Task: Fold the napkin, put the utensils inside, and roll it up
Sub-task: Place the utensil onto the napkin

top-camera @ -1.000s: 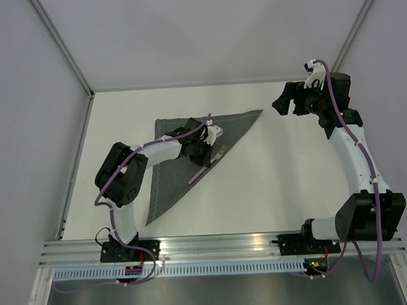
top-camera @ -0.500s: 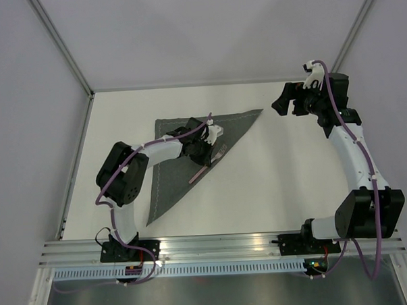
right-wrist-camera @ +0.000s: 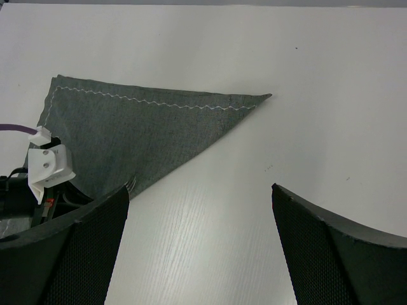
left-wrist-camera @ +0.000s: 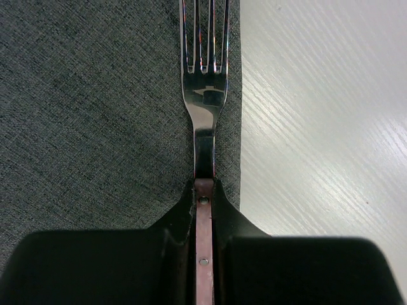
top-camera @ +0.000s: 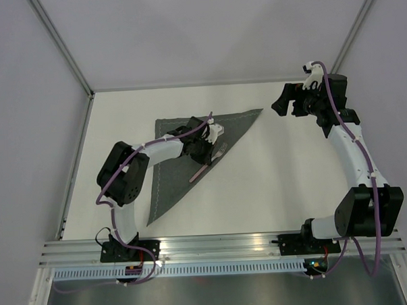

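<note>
The dark grey napkin (top-camera: 174,167) lies folded into a triangle on the white table, its long folded edge running from the far right corner to the near left. One of the utensils, a fork (left-wrist-camera: 205,95), lies on the cloth along that edge (left-wrist-camera: 240,95), tines pointing away from the wrist. My left gripper (left-wrist-camera: 203,190) is shut on the fork's pink handle (top-camera: 196,173), low over the napkin (left-wrist-camera: 95,114). My right gripper (top-camera: 282,103) hangs open at the far right, off the cloth. In the right wrist view bare table lies between its fingers (right-wrist-camera: 318,254), and the napkin (right-wrist-camera: 140,127) lies ahead on the left.
The white table (top-camera: 279,176) is walled at the back and on both sides. An aluminium rail (top-camera: 221,245) carrying both arm bases runs along the near edge. The left arm's elbow (top-camera: 120,176) is over the bare table, left of the napkin.
The left gripper and the fork it holds have crept a touch toward the far side. The right gripper has barely shifted.
</note>
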### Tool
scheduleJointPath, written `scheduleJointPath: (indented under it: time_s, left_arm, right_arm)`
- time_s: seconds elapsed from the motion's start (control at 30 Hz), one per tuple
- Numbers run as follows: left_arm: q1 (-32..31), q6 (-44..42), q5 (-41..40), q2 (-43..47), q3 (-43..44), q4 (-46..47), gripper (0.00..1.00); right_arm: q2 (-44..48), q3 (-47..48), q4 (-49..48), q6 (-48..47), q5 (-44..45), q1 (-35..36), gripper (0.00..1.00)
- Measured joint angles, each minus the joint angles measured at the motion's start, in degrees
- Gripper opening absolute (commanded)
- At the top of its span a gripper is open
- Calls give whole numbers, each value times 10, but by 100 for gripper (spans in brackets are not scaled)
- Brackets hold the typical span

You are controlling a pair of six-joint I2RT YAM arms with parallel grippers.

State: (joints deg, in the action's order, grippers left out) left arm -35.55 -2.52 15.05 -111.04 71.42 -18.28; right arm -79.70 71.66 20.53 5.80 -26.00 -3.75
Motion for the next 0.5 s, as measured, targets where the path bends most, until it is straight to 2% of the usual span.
scheduleJointPath:
  time_s: [0.5]
  left_arm:
    - [0, 0, -2, -23, 41, 0, 2]
  right_arm:
    - [0, 0, 0, 0, 0, 0, 98]
